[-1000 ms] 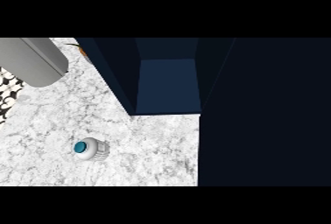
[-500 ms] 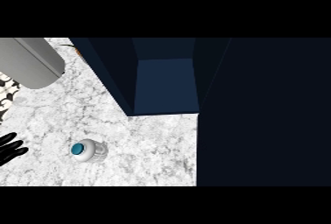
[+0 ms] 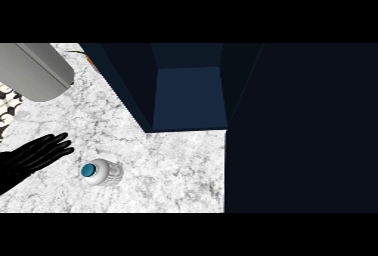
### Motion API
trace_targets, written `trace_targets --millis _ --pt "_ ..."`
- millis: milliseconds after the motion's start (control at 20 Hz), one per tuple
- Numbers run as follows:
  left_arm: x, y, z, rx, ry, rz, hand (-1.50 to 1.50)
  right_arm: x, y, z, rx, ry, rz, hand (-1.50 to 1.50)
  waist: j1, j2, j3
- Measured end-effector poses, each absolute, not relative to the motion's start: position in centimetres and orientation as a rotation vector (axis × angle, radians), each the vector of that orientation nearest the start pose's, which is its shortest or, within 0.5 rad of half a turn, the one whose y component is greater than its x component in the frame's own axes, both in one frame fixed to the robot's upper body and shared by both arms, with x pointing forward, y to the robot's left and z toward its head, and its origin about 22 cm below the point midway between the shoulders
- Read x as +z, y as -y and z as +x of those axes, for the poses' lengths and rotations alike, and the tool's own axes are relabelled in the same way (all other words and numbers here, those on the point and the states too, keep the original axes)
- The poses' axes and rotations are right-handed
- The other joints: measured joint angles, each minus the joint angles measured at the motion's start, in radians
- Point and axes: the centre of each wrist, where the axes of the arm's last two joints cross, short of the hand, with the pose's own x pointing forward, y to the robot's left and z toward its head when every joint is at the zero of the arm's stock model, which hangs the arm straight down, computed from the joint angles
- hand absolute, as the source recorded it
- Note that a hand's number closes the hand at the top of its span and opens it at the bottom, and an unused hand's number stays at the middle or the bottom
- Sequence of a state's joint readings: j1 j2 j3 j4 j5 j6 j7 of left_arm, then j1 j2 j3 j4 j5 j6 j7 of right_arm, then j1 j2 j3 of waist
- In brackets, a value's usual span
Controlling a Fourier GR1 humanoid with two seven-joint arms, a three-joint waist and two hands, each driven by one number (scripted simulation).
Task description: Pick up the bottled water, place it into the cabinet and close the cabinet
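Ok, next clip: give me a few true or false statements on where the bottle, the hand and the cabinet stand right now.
1. The bottled water stands upright on the marble counter. True.
2. The left hand is curled round the bottle. False: its fingers are straight and lie apart from the bottle, to its left.
3. The cabinet is open. True.
4. The bottle is inside the cabinet. False: it stands on the counter in front of it.
5. The right hand is in view. False.

A single head view looks steeply down onto the marble counter [image 3: 170, 165] and open cabinet [image 3: 188, 95].
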State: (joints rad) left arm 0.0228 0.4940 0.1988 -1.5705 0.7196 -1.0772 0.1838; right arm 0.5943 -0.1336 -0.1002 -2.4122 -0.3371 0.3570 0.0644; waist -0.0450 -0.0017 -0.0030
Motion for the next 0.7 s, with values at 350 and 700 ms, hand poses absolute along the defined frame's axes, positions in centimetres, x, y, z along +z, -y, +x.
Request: trace_targets --millis 350,700 --pt "4.2 -36.4 25.7 -0.662 1.46 -0.698 -1.5 11.6 28.9 8.3 0.147 1.834 0.16 -1.5 0.005 0.001 0.0" --pt "1.8 -34.9 26.9 -0.665 1.403 -0.642 -1.5 11.2 29.0 7.5 0.142 1.828 0.189 -1.5 0.004 0.002 -0.001"
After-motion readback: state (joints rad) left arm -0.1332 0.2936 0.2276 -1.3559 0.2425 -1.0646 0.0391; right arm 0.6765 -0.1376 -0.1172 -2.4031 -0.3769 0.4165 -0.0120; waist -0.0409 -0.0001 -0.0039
